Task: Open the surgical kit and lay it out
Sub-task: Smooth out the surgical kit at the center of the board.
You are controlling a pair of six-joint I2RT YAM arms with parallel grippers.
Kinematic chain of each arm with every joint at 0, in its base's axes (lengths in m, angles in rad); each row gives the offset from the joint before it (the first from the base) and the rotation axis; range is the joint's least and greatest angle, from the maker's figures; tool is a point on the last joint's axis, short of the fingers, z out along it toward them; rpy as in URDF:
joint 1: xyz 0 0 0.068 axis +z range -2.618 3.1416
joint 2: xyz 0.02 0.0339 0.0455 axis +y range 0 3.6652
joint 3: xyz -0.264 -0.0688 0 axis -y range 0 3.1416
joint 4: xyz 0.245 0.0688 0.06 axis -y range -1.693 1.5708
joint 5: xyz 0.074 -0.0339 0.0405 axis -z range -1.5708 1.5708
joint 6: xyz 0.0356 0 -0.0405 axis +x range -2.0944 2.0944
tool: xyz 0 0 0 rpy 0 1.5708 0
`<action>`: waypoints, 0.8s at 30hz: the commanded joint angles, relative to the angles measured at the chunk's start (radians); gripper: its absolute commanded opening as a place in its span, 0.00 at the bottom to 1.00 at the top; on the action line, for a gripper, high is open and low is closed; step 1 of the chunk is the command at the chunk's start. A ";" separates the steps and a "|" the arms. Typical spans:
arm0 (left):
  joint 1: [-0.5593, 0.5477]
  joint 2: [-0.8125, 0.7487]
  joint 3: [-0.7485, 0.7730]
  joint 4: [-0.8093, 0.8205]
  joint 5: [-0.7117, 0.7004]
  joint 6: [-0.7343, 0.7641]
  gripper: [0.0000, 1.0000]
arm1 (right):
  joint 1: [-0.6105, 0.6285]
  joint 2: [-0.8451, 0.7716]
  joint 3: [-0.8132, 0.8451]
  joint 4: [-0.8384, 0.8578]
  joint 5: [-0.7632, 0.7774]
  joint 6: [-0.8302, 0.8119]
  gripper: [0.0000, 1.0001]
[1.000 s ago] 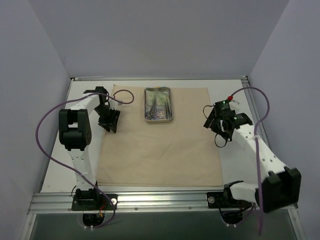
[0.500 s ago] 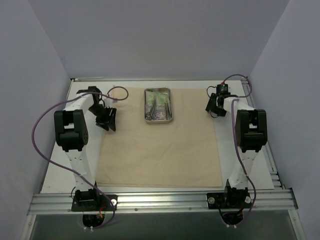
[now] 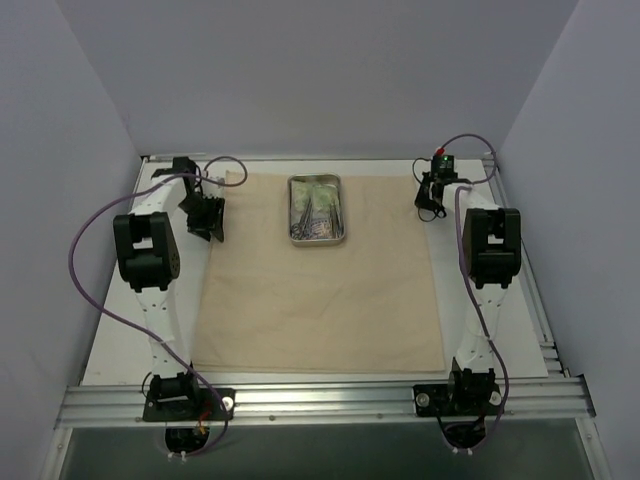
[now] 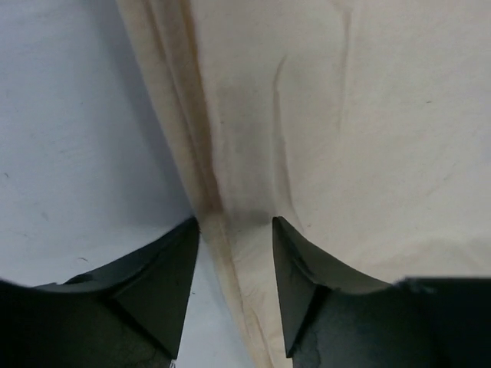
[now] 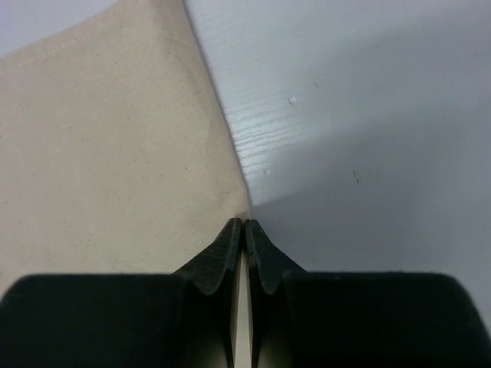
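Observation:
The surgical kit's beige cloth wrap (image 3: 320, 300) lies spread flat. Its steel tray (image 3: 341, 212) stands at the far middle with thin steel clamps (image 3: 318, 215) and pale packets (image 3: 318, 188) inside. My left gripper (image 3: 207, 220) is open low over the cloth's far left edge. In the left wrist view its fingers (image 4: 235, 222) straddle the cloth's hem (image 4: 198, 165). My right gripper (image 3: 430, 200) is at the far right corner. In the right wrist view its jaws (image 5: 244, 222) are shut on the cloth's edge (image 5: 107, 153).
The white table (image 3: 500, 300) shows in narrow strips left and right of the cloth, and grey walls stand on three sides. Purple cables loop off both arms. The arm bases sit on a metal rail (image 3: 320, 400) at the near edge.
The right arm swung from beside the cloth's right edge to its far right corner and its jaws shut there. The left gripper shifted toward the far left edge, still open.

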 commanded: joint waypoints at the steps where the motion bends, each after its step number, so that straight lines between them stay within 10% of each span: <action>1: -0.023 0.070 0.067 0.022 -0.051 -0.027 0.51 | -0.003 0.060 0.026 -0.030 -0.041 0.025 0.00; 6: -0.020 0.122 0.118 0.034 -0.087 -0.047 0.10 | -0.038 0.092 0.104 -0.032 -0.030 0.049 0.00; 14: -0.003 0.087 0.086 0.039 -0.071 -0.048 0.02 | -0.065 0.106 0.191 -0.075 -0.052 0.077 0.00; 17: -0.002 0.053 0.049 0.048 -0.061 -0.025 0.12 | -0.062 0.047 0.163 -0.084 -0.042 0.072 0.18; 20: -0.002 0.022 0.043 0.062 -0.025 -0.004 0.49 | -0.049 -0.009 0.177 -0.124 0.002 0.057 0.39; 24: -0.003 -0.005 0.073 0.042 -0.011 0.012 0.56 | 0.021 -0.112 0.189 -0.162 0.123 0.028 0.49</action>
